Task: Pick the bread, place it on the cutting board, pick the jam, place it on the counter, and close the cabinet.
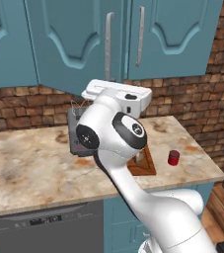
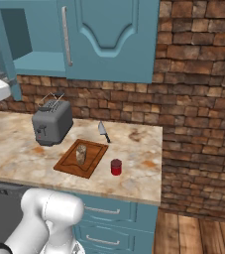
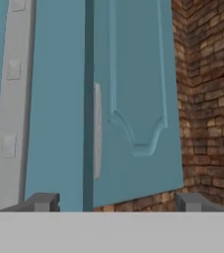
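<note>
The bread (image 2: pixel 81 154) stands upright on the cutting board (image 2: pixel 69 166), beside the toaster. The jam (image 2: pixel 116 166) rests on the counter (image 2: pixel 139 168) just right of the board, also seen as the jam (image 1: pixel 173 157) near the counter's right end. The cabinet (image 2: pixel 109 39) has its left side open, with a bare teal shelf (image 2: pixel 39 63) inside. One cabinet door (image 1: pixel 74 44) hangs swung out above the arm. My gripper (image 3: pixel 117 202) is raised up to the cabinet door (image 3: pixel 133 99) and its grey handle (image 3: pixel 97 131), fingers wide apart with nothing between them.
A grey toaster (image 2: pixel 52 124) sits left of the board and a knife (image 2: pixel 103 131) lies behind it. A brick wall (image 2: pixel 198 99) backs the counter and runs on past its right end. My arm hides much of the cutting board (image 1: pixel 145 168) in the left base view.
</note>
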